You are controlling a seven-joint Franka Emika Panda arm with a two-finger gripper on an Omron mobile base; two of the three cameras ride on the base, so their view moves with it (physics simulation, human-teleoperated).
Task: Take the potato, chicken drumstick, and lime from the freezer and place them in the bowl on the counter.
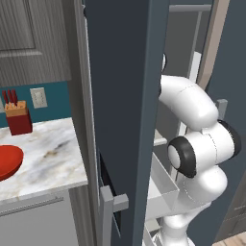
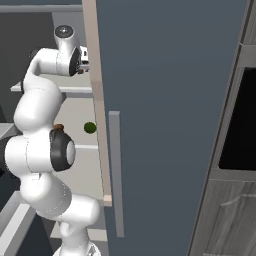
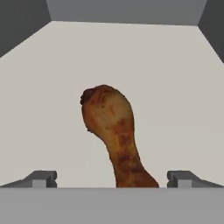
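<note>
- Gripper (image 3: 112, 179) spread wide, jaws apart with a tip at each side of the hand view, clamped on nothing.
- Between the two tips, dead ahead: chicken drumstick (image 3: 114, 135), narrow end nearest the gripper, thick knobbly end farther off; contact with either finger not evident.
- Under and beyond the drumstick: pale shelf floor of the freezer (image 3: 175, 87), dark walls rising at the far sides.
- Seen from the right base view, arm bent up and reaching into the freezer's upper shelf, wrist partly hidden behind the door edge.
- Below the gripper, one shelf down: lime (image 2: 90, 127), a small dark green ball resting alone on the pale shelf.
- Just beside the arm's elbow joint at that same level: a small orange-brown bit, likely the potato (image 2: 59, 127), mostly hidden by the arm.
- Well off to the gripper's left, outside the freezer: counter (image 1: 53, 149), marbled white-grey.
- On that counter, at the picture's left edge: red bowl (image 1: 8, 161), only partly in frame.
- Behind the bowl, against the teal wall: red knife block (image 1: 18, 117), with a wall outlet (image 1: 38, 97) beside it.
</note>
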